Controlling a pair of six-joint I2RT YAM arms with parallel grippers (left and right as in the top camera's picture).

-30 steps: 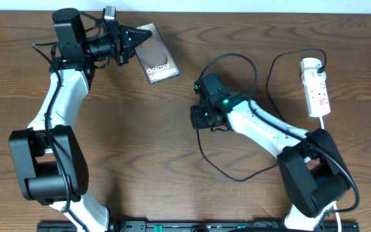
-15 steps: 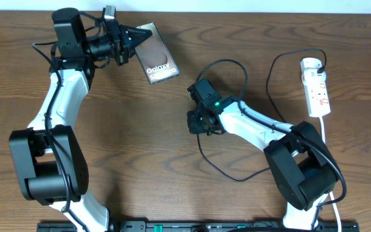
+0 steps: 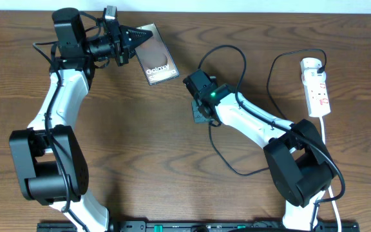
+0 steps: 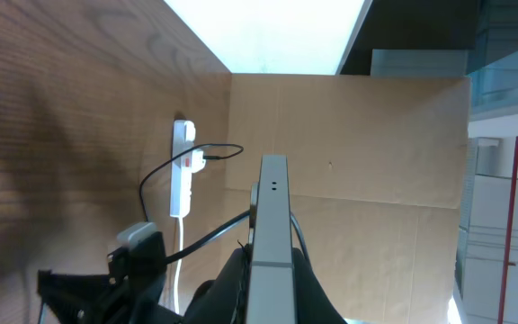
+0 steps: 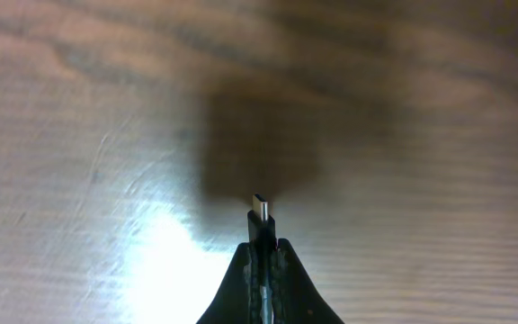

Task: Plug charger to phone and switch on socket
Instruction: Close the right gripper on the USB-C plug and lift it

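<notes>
From overhead: shows the left gripper [image 3: 136, 38] pinched on the upper-left edge of the phone [image 3: 158, 61], far side of the table [image 3: 140, 154], left of centre. Shows the phone face-up with its white lettering readable; cannot tell whether it touches the wood. Places the right gripper [image 3: 200, 116] near mid-table, just right of the phone and apart from it, fingers pointing down, too small here to judge. Traces the charger [image 3: 227, 47] as a thin black cable looping around the right arm and running off toward the socket [image 3: 317, 90], which lies at the far right edge, well apart from the phone.

From the left wrist: sees the phone [image 4: 272, 216] edge-on, squeezed between the dark fingers [image 4: 227, 288]. Beyond it, finds the socket [image 4: 182, 166] on the table with a black cable plugged in, in front of a cardboard wall [image 4: 376, 144].

From the right wrist: shows the fingers [image 5: 237, 283] pressed together on the charger's connector tip [image 5: 260, 216], metal end sticking out past them, above bare wood with a dark shadow beneath.
</notes>
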